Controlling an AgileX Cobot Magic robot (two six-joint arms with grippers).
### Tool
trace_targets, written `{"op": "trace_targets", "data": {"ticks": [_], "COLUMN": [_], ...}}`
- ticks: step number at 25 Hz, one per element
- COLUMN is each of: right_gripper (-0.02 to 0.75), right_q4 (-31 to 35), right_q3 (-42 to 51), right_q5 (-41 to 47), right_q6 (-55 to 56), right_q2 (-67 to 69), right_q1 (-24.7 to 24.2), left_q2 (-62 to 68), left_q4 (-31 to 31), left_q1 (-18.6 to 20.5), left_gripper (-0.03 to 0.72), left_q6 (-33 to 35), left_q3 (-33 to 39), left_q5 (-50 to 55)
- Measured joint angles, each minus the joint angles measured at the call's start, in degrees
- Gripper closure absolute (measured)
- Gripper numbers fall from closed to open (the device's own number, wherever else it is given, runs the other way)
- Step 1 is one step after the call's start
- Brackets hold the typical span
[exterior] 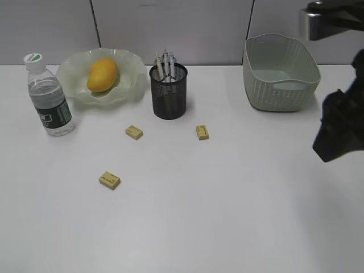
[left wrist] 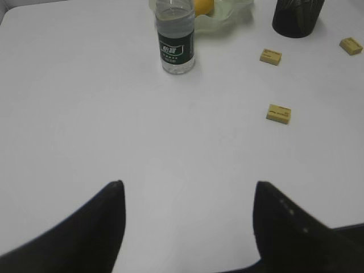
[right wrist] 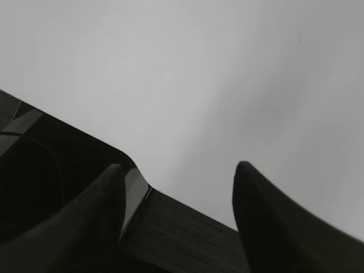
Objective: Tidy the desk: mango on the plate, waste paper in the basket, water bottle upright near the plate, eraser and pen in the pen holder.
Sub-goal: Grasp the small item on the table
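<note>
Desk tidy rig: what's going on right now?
Neither arm holds anything: the left gripper hangs open over bare desk, the right gripper is open too, off at the right edge. The mango sits on the plate, the water bottle stands upright beside it, pens are in the pen holder. Three erasers lie loose on the desk.

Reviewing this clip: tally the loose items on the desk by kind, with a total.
Erasers: 3
Water bottle: 1
Mango: 1
Plate: 1
Pen holder: 1, pens inside, too bunched to count
Basket: 1
Total: 8, leaving the pens out
</note>
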Motion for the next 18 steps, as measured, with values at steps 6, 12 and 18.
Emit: {"op": "trace_targets", "data": {"ticks": [6, 12, 18], "right_gripper": [0.248, 0.247, 0.247], "right_q4": [-0.4, -1.0, -1.9], "right_q3": [9.8, 18.9, 26.7], "right_q5": [-1.8, -5.4, -10.4], "right_q6": [1.3, 1.5, 1.5], "right_q2": [-12.3, -24.8, -37.1], "right_q1": [0.0, 0.0, 0.0], "left_q2": [0.0, 0.0, 0.0], "left_q4": [0.0, 0.0, 0.0], "left_q1": [0.0, 0.0, 0.0], "left_gripper": [0.156, 0.157, 0.157], "left_q6": [0.0, 0.0, 0.0], "left_q3": [0.0, 0.0, 0.0], "left_q5": [0.0, 0.0, 0.0]}}
